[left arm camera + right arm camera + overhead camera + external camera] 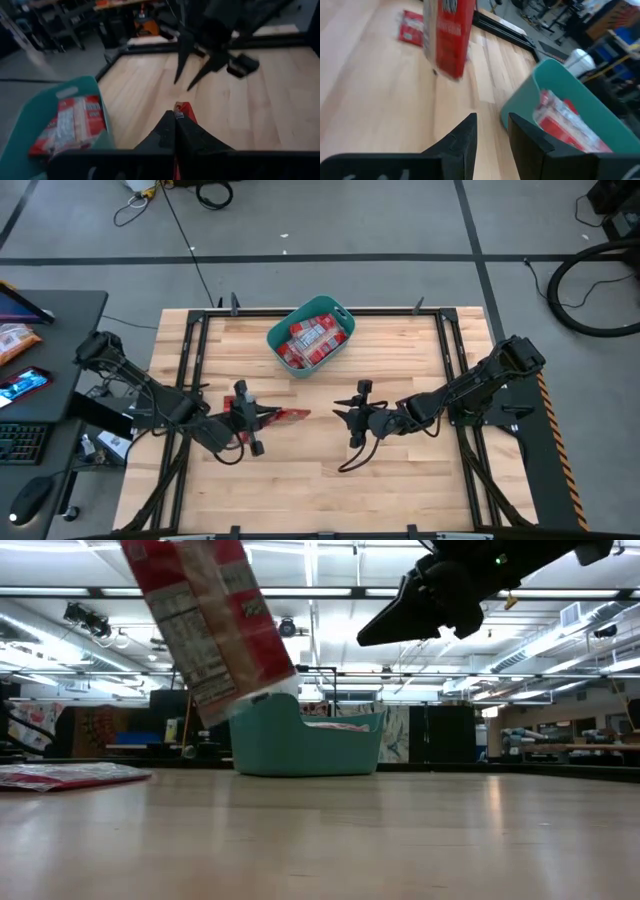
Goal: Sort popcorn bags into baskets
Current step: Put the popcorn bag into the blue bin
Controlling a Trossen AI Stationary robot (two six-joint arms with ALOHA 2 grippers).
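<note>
A flat red popcorn bag with cream label panels (210, 625) hangs clamped in the left pincer (262, 416), lifted clear of the pale wooden worktop (400, 480); the overhead camera shows only a thin red sliver of it jutting from the fingertips toward the right pincer (345, 415), while the table-level view shows its printed face tilted, its top cut off by the frame edge. From the left wrist, just a small red corner of the bag peeks past the closed fingers (175, 132). The teal rounded-rectangular plastic tub (330, 310) stands beyond both pincers, at the far edge of the worktop, roughly between them, with several red packets (312, 340) piled inside; how many cannot be counted. The low view shows another red packet (70, 776) lying flat on the worktop, and the right wrist view shows a packet lying beyond the held one; the overhead view hides it under the left arm. The right pincer hovers above the worktop facing the left one, its fingers (465, 137) parted and holding nothing. Both arms reach inward from the worktop's sides, forearms low and nearly level, pincers near each other but apart.
</note>
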